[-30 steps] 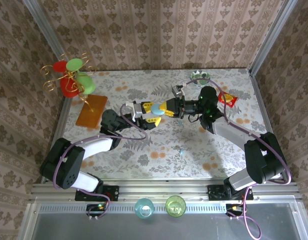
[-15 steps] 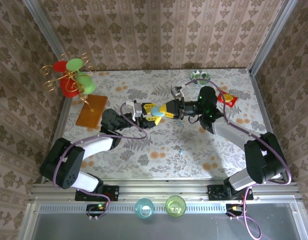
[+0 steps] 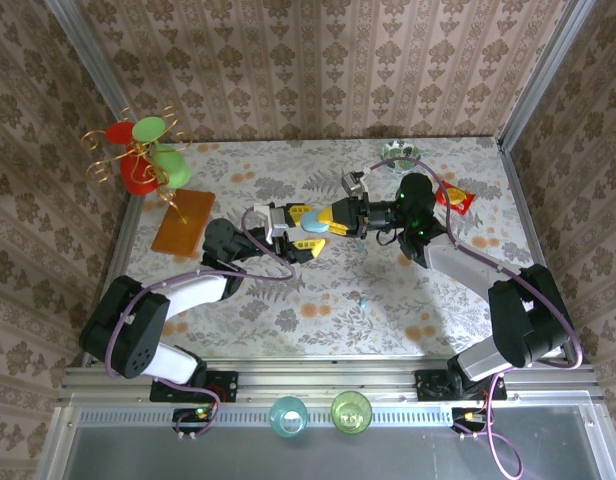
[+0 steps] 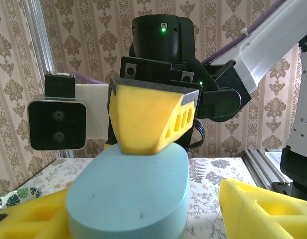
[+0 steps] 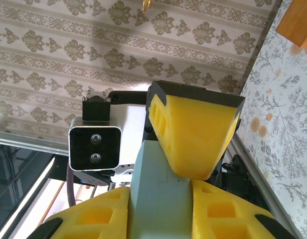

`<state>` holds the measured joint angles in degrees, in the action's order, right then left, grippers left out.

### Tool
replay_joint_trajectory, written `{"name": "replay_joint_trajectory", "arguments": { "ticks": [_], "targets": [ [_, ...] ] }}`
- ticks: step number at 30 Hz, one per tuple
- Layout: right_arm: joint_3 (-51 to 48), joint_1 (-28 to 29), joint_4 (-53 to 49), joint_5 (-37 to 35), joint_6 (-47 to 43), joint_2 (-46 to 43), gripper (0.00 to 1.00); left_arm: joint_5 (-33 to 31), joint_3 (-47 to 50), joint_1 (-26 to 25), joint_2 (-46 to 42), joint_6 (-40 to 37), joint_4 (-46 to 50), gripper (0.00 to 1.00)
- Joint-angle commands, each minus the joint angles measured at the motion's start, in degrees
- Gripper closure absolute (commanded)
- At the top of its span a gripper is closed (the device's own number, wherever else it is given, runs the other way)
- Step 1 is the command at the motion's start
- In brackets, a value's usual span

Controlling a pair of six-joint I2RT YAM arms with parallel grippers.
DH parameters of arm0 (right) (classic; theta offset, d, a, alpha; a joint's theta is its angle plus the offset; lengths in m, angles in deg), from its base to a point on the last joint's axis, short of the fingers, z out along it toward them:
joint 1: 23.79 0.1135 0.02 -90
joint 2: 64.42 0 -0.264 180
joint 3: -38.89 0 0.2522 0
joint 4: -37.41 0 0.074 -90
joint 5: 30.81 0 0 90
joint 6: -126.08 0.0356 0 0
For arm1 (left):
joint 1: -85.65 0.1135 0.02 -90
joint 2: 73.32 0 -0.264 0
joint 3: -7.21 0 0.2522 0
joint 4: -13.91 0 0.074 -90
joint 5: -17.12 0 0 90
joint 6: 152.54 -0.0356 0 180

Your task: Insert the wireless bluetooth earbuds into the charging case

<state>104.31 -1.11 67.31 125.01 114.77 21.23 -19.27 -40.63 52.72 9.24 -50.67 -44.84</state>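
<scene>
The charging case is clamped between the yellow fingers of the right gripper, which are pressed flat on its broad faces. It is thus carried clear of the table with its rim left free. This hold is judged to be meant for presenting the case, which appears closed, to the other arm, either to be passed over or to have its lid worked open before anything can be put in. The left gripper is set nose to nose with the right one, its fingers spread on either side of the case's rim. In the left wrist view one finger appears to lie against the case while the other is seen apart from it, so nothing is gripped there. Both arms are stretched forward and turned inward toward each other, with the forearms low and the wrists level, so that the two grippers are placed tip to tip above mid-table. A tiny pale speck is seen on the table on the base side of the right gripper; it is too small to be identified.
</scene>
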Motion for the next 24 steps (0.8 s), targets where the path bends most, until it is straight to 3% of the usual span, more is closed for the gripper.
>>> {"name": "replay_joint_trajectory", "arguments": {
  "ticks": [1, 4, 10, 17, 19, 24],
  "targets": [
    [-0.2, 0.1, 4.7, -1.5, 1.4, -0.3, 0.98, 1.8, -0.7, -0.3, -0.7, -1.0, -1.6, 0.37],
    [-0.2, 0.0, 3.9, -1.4, 1.0, -0.2, 0.98, 2.0, -1.0, -0.3, -0.8, -0.5, -1.6, 0.46],
    [-0.2, 0.0, 1.2, -1.5, -0.9, 0.1, 0.98, 2.1, -1.4, -0.4, -1.7, -0.1, -1.7, 0.50],
    [-0.3, 0.1, -1.1, -1.7, -2.4, -0.1, 0.96, 2.4, -1.4, -0.5, -1.6, 0.1, -1.7, 0.65],
    [-0.2, 0.1, -2.2, -1.8, -3.2, -0.2, 0.89, 2.3, -1.2, -0.5, -1.5, 0.0, -1.7, 0.69],
    [0.2, 0.0, -8.8, -4.0, -10.2, -3.1, 0.53, 1.7, -0.5, 0.6, -1.0, 0.3, -1.5, 0.72]
  ]
}}
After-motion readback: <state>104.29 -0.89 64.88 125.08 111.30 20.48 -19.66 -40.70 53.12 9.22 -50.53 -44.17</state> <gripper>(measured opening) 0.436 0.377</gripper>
